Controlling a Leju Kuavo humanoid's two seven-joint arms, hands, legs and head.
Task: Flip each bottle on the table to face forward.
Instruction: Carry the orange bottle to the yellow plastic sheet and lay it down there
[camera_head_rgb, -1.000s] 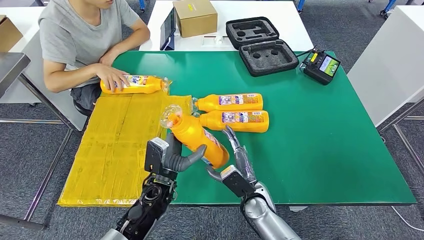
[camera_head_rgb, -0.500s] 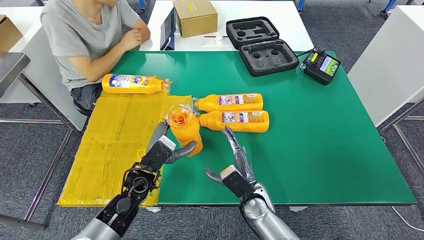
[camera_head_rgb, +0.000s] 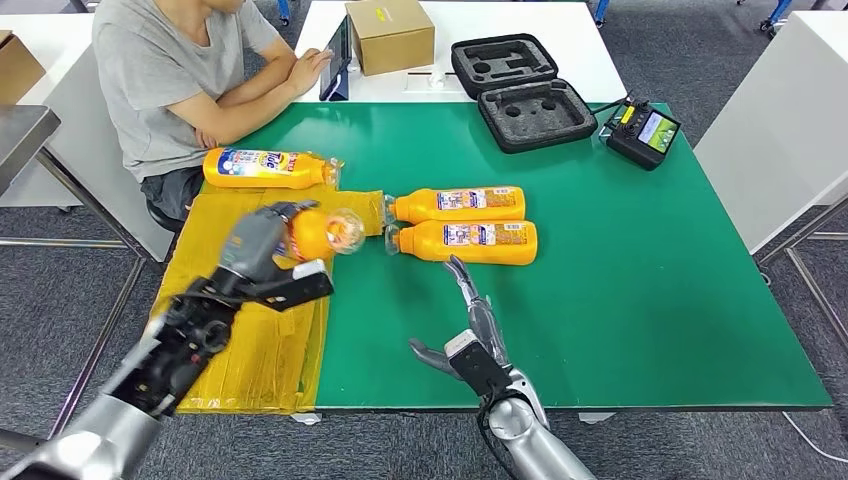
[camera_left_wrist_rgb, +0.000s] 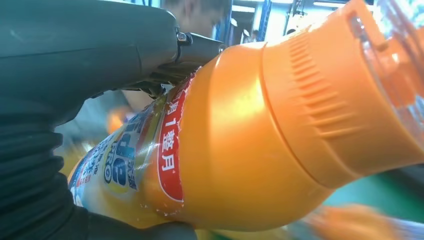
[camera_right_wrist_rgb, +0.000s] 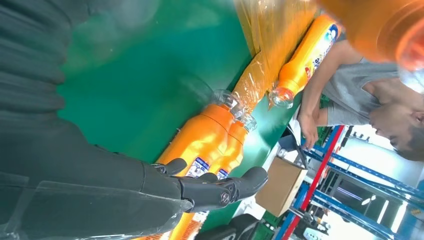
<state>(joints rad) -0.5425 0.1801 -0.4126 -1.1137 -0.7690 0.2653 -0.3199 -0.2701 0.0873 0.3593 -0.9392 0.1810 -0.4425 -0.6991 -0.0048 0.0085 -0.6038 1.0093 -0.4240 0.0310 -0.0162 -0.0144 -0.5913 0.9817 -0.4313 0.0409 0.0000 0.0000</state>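
Setting: workroom with grey carpet floor; green-topped bench with a yellow taped sheet laid over its left part; white tables beyond.

Nearest: right robot hand, over the bench's near edge, fingers spread, holding nothing, well apart from every bottle.

Left, near-middle: left robot hand, raised over the yellow sheet, fingers wrapped round the body of the held bottle. Bottle orange, lifted clear of the bench, its clear cap end pointing right toward the two lying bottles. Left wrist view shows a printed label with blue lettering on the side against the palm.

Middle: two orange bottles lying side by side and touching, caps to the left: nearer lying bottle and farther lying bottle. Both show small-print labels upward, apparently back labels.

Far left: fourth bottle, lying at the sheet's far edge, brand label with blue lettering up, cap to the right. A seated person just behind it.

Far: cardboard box, open black foam case, handheld controller.

Step in hand, judged: mid-turn of the held bottle, carried toward the sheet. Next move likely calls for setting it down brand label up beside the fourth bottle, then loosening the fingers.
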